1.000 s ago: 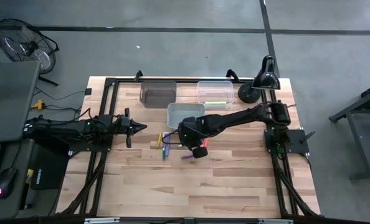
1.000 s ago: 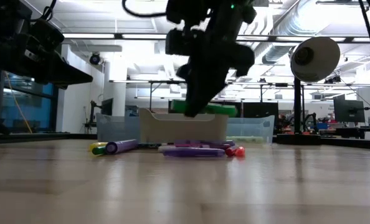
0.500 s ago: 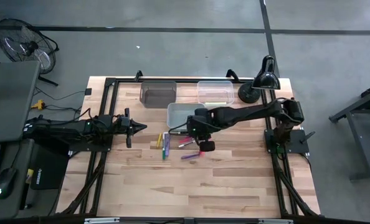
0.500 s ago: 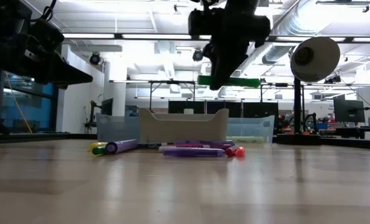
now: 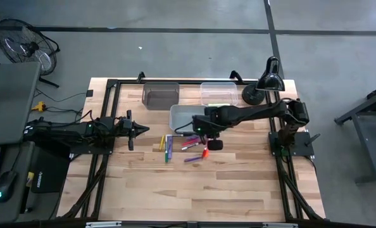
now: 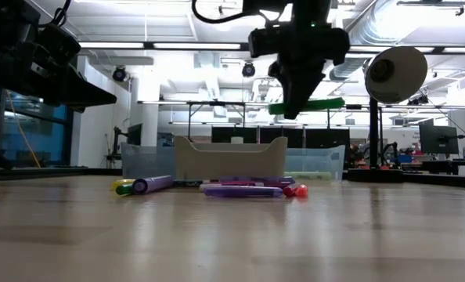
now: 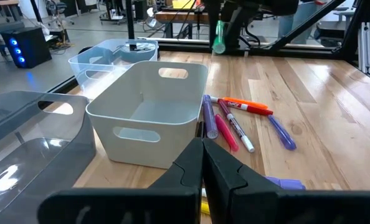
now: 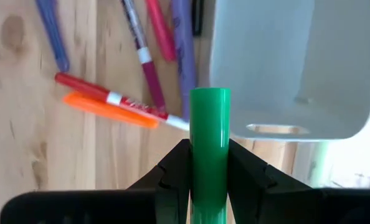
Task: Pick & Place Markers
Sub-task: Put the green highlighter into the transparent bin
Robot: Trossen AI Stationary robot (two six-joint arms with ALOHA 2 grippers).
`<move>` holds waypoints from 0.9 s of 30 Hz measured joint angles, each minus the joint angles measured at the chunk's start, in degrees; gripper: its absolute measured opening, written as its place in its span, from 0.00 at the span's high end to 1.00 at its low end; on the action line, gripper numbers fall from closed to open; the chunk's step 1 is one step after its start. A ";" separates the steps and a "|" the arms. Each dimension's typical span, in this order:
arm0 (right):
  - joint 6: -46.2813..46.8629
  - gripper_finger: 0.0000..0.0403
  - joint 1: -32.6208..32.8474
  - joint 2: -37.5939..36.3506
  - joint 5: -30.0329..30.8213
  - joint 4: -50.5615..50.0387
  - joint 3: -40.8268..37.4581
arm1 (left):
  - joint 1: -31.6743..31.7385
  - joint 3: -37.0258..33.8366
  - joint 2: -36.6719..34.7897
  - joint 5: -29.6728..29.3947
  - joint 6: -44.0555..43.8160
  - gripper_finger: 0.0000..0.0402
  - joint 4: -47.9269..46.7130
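One green marker (image 8: 210, 143) pinched between the fingers of the right gripper (image 6: 296, 106), sticking out level on one side; hangs now high over the table (image 5: 238, 183), well above the rim of the white bin (image 6: 230, 159); a second ago sits low, at about that rim's height, right over the pile; half a second ago already higher and further to the side. Means, as a judgement: pick finished, carry in progress, release into a bin not yet done.

Below and just beside the gripper, several loose markers (image 5: 185, 144) flat on the wood in front of the white bin: purple, pink, red-orange, yellow; so plenty of the task left.

On the left side of the table, the left gripper (image 5: 137, 130), fingers pressed together on nothing, pointing toward the pile and waiting.

Further back, a dark bin (image 5: 161, 95) and a clear bin (image 5: 229, 88) side by side, with something green-yellow (image 5: 218, 103) already inside the clear one; possibly the goal for this green marker, though not certain. Beside them, a black desk lamp (image 5: 257, 95).

No brand or writing readable; only a white printed band on the red marker (image 8: 113, 98), too small to read.
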 joint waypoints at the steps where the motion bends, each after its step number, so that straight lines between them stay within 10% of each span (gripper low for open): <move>1: 0.35 0.82 0.01 0.00 -0.10 -0.77 0.00 | -0.02 0.02 0.00 0.00 0.02 1.00 0.00; 14: 2.31 0.82 -1.12 0.00 1.33 -5.76 -0.66 | -0.01 0.02 0.00 -0.01 0.02 1.00 0.00; 27: -0.79 0.82 -9.02 -11.42 3.04 10.26 -22.17 | 0.00 0.00 0.00 0.00 -0.01 1.00 0.00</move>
